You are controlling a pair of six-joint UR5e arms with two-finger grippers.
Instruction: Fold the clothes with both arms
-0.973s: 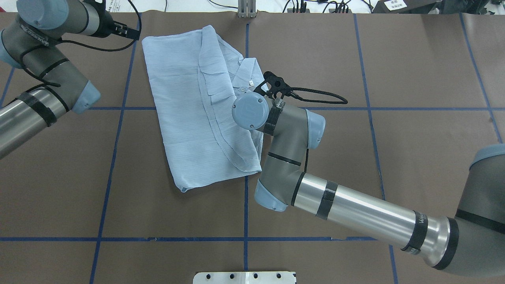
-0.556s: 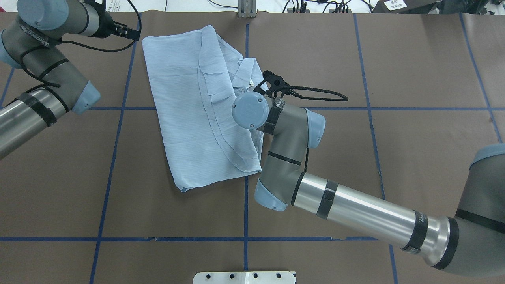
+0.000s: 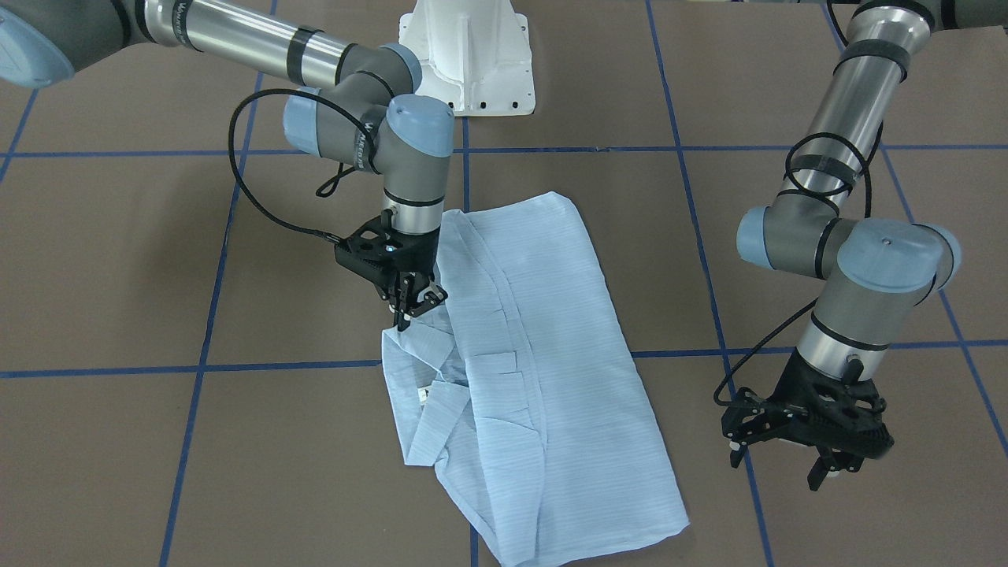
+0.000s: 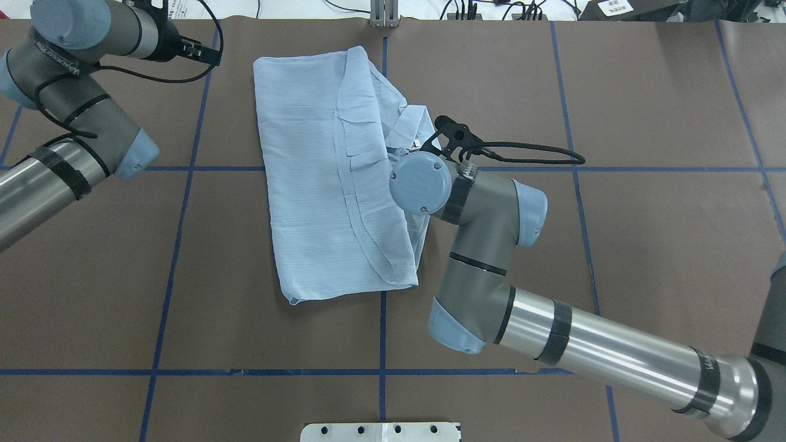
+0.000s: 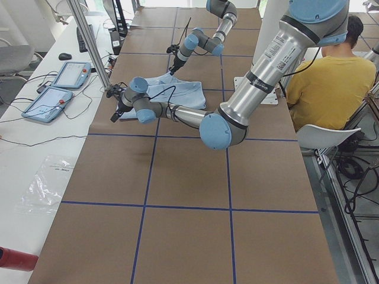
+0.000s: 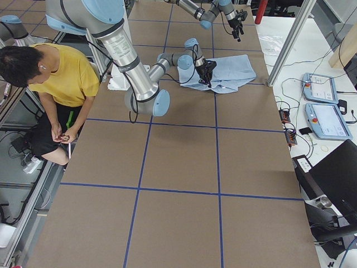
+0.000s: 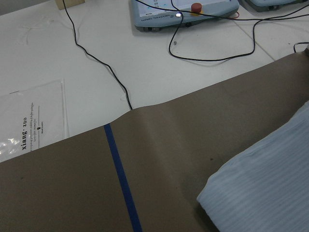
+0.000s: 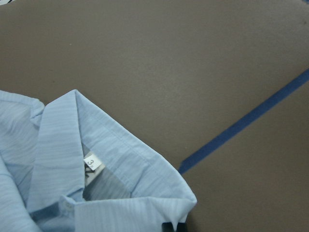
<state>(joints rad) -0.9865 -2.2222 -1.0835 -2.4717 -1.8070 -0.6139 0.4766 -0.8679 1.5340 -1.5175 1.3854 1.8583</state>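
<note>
The right gripper [image 3: 407, 307] is seen with its fingers drawn together on the edge of the shirt [image 4: 319, 184] just beside the collar [image 8: 120, 159], so the fabric is judged to be pinched there. The left gripper [image 3: 780, 465] is held spread and empty above the table [image 4: 583, 258], near one corner of the shirt but apart from it. The shirt is laid on the brown paper surface as a long, loosely folded band, set against the central blue tape line [image 4: 382, 344], with the collar turned open and the small white neck tag [image 8: 91, 162] exposed. The cloth is thin, finely striped and softly creased. It is judged to be light and limp, so it is likely to be dragged over the paper and to sag from a single pinch rather than be lifted flat. Stiffer, doubled parts such as the collar, the placket and the stitched hems are thought the surest places to be gripped, ideally at two spaced points so that the layers are carried together.
</note>
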